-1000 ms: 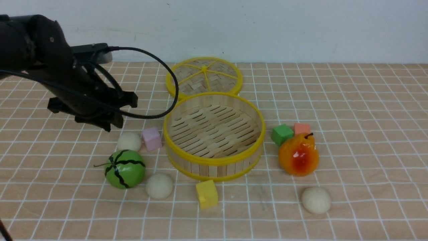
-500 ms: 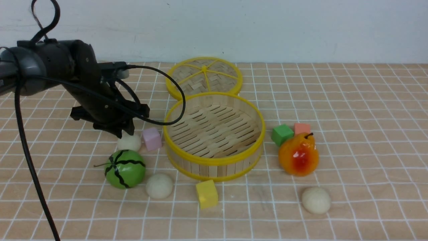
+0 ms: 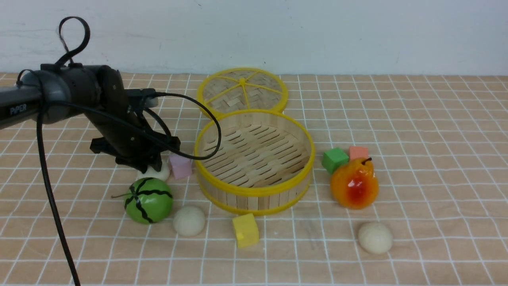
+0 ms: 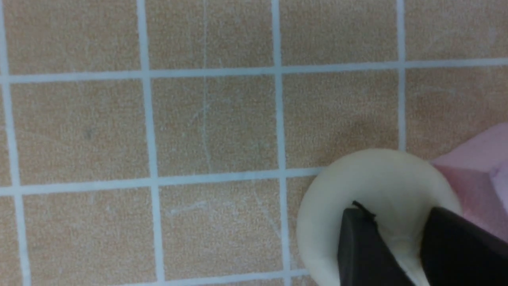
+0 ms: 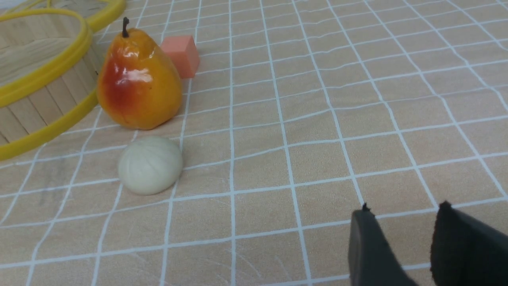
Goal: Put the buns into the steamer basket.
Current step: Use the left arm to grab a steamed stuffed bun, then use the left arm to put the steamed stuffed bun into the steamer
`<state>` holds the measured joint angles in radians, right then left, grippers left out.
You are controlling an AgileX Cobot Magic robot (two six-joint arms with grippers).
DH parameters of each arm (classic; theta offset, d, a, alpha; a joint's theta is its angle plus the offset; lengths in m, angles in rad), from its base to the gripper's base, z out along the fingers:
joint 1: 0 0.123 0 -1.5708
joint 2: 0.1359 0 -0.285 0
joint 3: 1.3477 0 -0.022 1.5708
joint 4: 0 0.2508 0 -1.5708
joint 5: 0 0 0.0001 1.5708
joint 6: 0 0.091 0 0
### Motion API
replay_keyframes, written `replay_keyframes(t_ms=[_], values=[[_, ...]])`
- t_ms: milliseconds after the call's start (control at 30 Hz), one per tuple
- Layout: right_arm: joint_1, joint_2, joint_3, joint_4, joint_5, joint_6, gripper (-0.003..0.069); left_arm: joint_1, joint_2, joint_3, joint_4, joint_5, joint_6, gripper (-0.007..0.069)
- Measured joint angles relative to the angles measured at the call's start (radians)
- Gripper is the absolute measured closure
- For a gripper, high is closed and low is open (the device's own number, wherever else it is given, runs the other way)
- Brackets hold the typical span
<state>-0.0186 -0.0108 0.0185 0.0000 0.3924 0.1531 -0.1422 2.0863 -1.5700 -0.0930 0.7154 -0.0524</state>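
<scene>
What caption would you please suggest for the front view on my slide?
Left gripper poised over a bun near the empty steamer basket.

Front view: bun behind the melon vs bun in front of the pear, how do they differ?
The rear bun is partly covered by the left gripper; the front-right bun lies free, fully visible. The rear bun sits close beside the pink cube; the front-right bun stands apart from the pear. Both are cream-white, round, outside the steamer basket.
</scene>
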Motion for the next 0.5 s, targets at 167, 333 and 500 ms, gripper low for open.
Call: replay_keyframes(t_ms=[167,333,500], values=[[0.0,0.0,0.0,0.0,0.0,0.0,0.0419,0.0,0.002,-0.039,0.003,0.061,0.002,0.053],[0.0,0.0,0.0,0.0,0.0,0.0,0.0419,0.0,0.012,-0.15,0.004,0.167,0.003,0.0638],[0.0,0.0,0.0,0.0,0.0,0.0,0.0419,-0.005,0.009,-0.333,-0.016,0.317,0.003,0.0638]])
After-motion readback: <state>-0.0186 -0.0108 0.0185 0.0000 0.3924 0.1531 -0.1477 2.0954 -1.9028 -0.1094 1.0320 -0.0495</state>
